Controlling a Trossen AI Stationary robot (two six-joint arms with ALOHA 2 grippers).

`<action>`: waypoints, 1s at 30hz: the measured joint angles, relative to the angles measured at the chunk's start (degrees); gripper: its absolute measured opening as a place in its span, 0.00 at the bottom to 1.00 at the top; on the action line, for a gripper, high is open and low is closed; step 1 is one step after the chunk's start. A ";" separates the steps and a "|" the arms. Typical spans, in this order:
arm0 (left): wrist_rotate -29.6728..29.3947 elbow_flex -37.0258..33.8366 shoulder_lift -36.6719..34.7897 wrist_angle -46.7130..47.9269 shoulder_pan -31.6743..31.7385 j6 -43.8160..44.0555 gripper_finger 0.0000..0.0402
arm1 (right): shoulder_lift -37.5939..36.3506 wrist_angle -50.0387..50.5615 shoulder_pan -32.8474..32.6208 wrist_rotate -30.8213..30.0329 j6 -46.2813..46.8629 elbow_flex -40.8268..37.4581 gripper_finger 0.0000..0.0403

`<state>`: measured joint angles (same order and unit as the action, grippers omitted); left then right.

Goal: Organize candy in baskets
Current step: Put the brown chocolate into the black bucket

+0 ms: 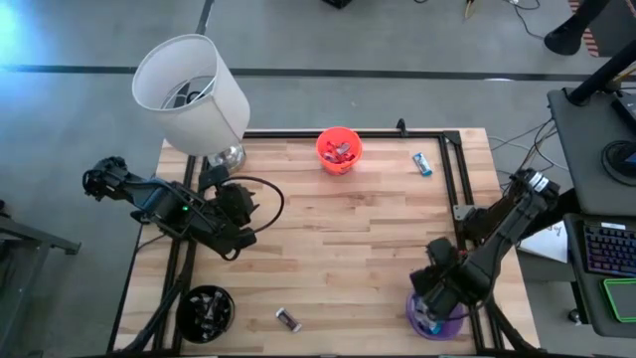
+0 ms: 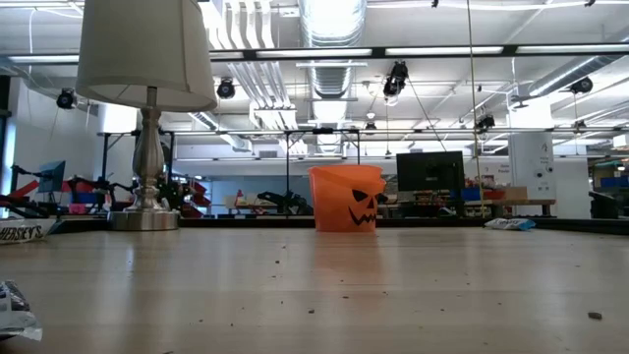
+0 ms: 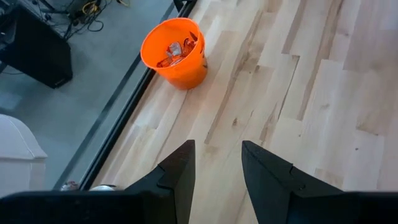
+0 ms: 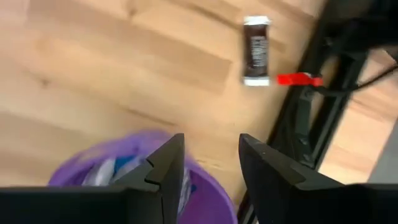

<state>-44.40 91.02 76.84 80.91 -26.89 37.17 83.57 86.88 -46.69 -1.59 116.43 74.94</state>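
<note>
Right gripper (image 4: 208, 168): jaws parted, empty, directly above the round purple bucket (image 4: 134, 171) holding wrapped candy.
Dark bar (image 4: 255, 51): glossy rectangular wrapper, flat on the wood well beyond the jaws.
Left gripper (image 3: 217, 168): jaws apart, empty; smooth orange bucket (image 3: 174, 53) far ahead.

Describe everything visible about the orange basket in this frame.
The orange basket is a small round plastic-looking bucket, upright, at the table's far edge near the middle. The low view shows a black jack-o'-lantern face on its side. Several wrapped candies, reddish and silvery, lie inside. It stands on the wooden table; neither gripper touches it.
</note>
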 joint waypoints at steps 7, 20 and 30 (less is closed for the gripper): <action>0.00 0.00 0.00 -0.16 0.00 -0.12 0.28 | -5.22 0.34 4.21 -0.01 8.09 -4.05 0.35; -0.21 -0.04 0.00 0.11 0.39 -5.57 0.28 | -17.16 -14.60 7.09 -0.02 15.60 -23.86 0.35; -0.22 -0.07 0.00 0.13 0.46 -4.92 0.28 | -21.25 -20.01 7.09 0.14 14.80 -33.59 0.35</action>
<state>-44.62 90.96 76.84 81.03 -26.43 32.25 62.32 66.87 -39.59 -1.46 131.23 41.34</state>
